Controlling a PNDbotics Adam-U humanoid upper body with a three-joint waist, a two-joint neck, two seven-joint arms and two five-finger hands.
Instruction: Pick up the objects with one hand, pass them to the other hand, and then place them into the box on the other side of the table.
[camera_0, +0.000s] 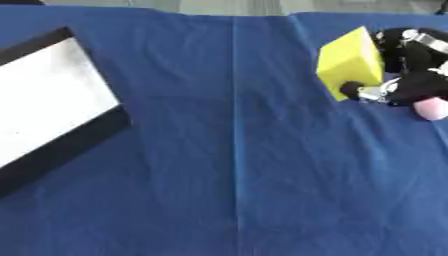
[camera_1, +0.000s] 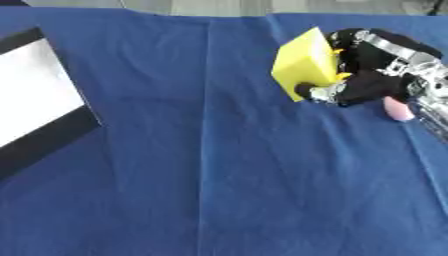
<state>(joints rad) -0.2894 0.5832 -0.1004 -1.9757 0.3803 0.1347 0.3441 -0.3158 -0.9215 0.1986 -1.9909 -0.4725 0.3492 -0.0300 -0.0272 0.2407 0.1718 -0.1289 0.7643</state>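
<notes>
A yellow block (camera_0: 348, 62) is tilted up at the far right of the blue cloth. My right hand (camera_1: 367, 80) is shut on it, fingers over its top right edge and thumb at its lower corner. A small pink object (camera_1: 398, 109) lies on the cloth just below that hand. The box (camera_0: 44, 100), black-walled with a white inside, sits at the left edge. My left hand shows in neither view.
A blue cloth (camera_0: 236, 175) covers the whole table, with a crease running down its middle. A grey floor strip shows along the far edge.
</notes>
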